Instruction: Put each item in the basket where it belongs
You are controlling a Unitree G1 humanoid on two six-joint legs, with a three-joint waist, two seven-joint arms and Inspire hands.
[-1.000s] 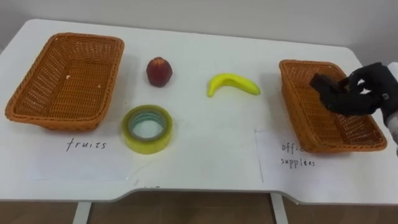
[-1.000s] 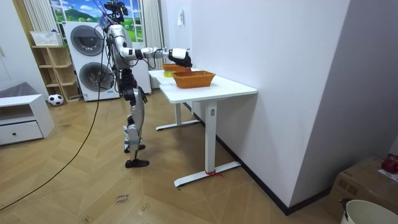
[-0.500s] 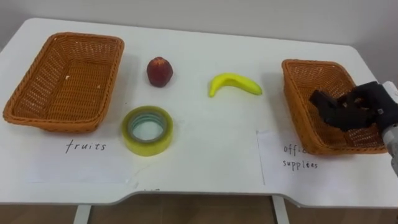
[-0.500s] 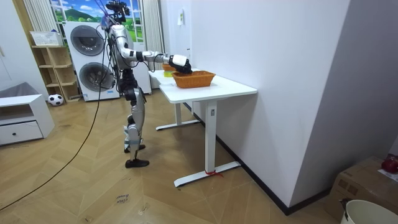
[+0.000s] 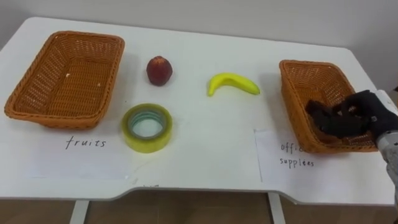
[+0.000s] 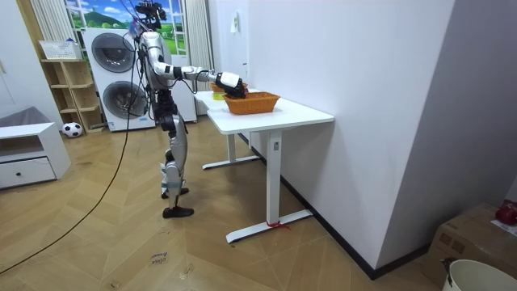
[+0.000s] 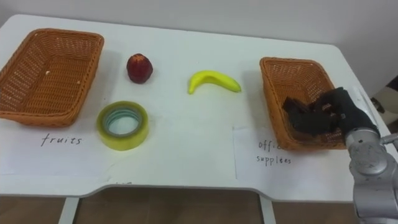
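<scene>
My right hand [image 5: 365,112] reaches in from the right and hangs low inside the right wicker basket [image 5: 288,93], its fingers curled round a small black object [image 5: 315,114] that sits near the basket's floor. On the white table between the baskets lie a red apple [image 5: 159,70], a yellow banana [image 5: 233,83] and a yellow-green roll of tape [image 5: 147,128]. The left wicker basket [image 5: 38,62] stands at the far left with nothing in it. In the room view I stand at the table's long side with the right hand [image 6: 229,81] stretched over the basket.
Paper labels lie in front of the baskets: "fruits" [image 5: 87,144] at the left, "office supplies" [image 5: 296,155] at the right. The table's front edge [image 5: 199,190] runs just below them. A washing machine [image 6: 113,69] and shelves stand behind me.
My right hand has sunk from above the right basket's middle down into its near part, carrying the black object with it. The fruit and the tape have not moved.
</scene>
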